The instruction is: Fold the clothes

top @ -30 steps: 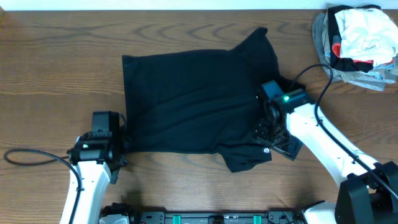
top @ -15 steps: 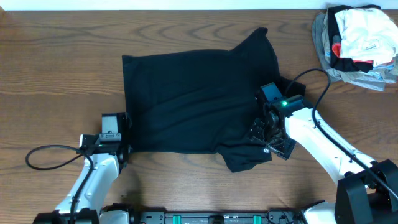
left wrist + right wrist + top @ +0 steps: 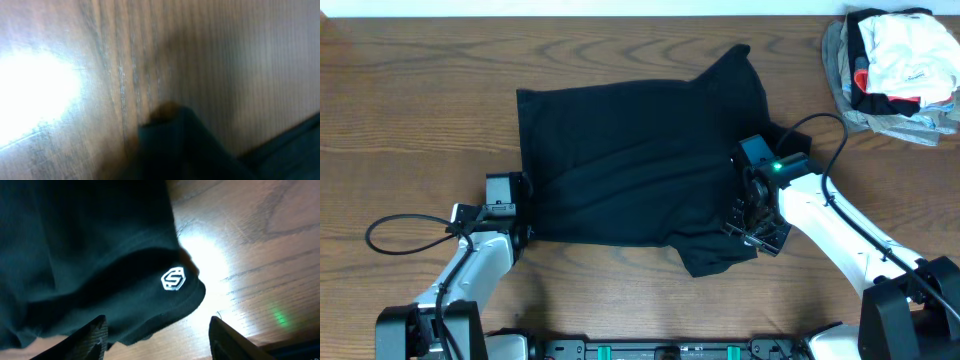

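- A black T-shirt [image 3: 630, 160] lies spread across the middle of a wooden table [image 3: 420, 100], with a sleeve pointing toward the robot.
- The left gripper [image 3: 518, 208] is closed at the shirt's near-left edge. Its wrist view is too blurred to show whether it is holding any cloth.
- The right gripper [image 3: 160, 330] stands apart over the near-right sleeve, with the white logo [image 3: 173, 278] just ahead of its fingers.
- Risk: if the left jaws missed the thin fabric, only the right side would lift, and the shirt would skew and bunch up.
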`<state>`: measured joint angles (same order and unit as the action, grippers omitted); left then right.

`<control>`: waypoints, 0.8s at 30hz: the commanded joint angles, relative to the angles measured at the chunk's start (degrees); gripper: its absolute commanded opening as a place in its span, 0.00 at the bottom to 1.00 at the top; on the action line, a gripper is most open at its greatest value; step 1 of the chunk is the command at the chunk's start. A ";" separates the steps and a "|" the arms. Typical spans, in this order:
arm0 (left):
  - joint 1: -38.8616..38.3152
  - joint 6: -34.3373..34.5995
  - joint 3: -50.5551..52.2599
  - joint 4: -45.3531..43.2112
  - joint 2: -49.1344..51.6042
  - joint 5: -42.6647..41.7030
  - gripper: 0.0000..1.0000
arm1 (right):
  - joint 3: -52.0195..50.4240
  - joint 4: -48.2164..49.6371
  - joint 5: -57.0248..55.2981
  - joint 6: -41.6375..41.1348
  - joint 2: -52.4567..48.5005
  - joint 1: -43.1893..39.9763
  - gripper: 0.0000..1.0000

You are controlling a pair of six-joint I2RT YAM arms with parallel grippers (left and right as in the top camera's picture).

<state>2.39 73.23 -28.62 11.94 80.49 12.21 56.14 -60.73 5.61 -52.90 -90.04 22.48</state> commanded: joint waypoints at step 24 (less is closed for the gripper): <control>1.14 -11.91 3.02 11.58 -7.82 -13.29 0.06 | -12.94 13.20 0.90 -7.10 0.85 1.22 0.61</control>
<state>3.55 62.48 -26.70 22.24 72.55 -0.27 45.41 -48.60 6.66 -58.70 -89.97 23.29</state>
